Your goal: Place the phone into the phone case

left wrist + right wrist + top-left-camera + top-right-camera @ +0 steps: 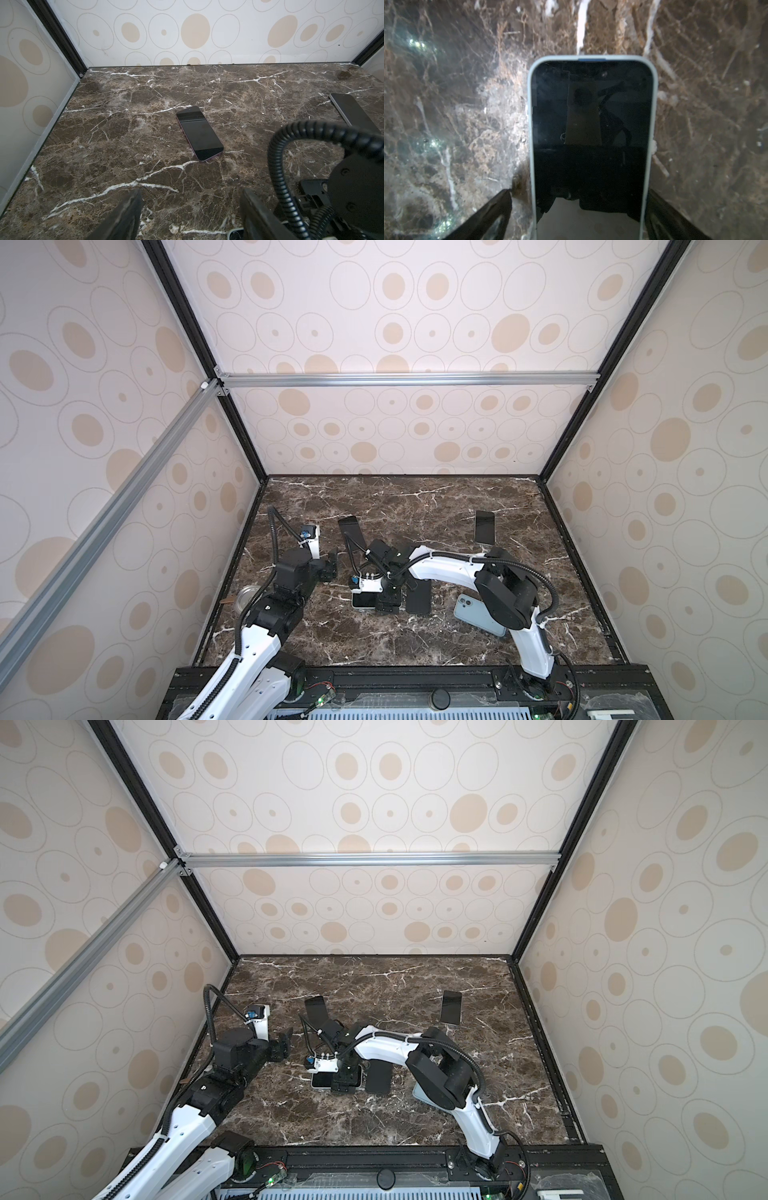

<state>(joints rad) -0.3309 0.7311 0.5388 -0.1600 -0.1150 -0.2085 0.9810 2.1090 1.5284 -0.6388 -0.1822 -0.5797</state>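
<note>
Right hand is down over the phone, reaching across to just 7 o'clock of counter centre. Its fingers stand apart, one along each long side, so we read it as straddling, not clamped. There's a clear gap on one side, and the other is too close to the rim to call contact. Phone lies flat, screen up. The pale case rim wraps the glass down both long sides and round the far end, so we judge it seated there; the near end is hidden under the hand. The straddle fits pressing the corners home or squaring it up. Left hand hovers at 10 o'clock of it, apart and empty, likely parked clear so the arms don't clash. Black slab sits just at 3 o'clock of the cased phone; phone or case, we can't tell. Pale blue phone is further out at 4, lens side up, partly under the right elbow. Purple-edged phone at 11 and dark phone at 1 are both well apart.
</note>
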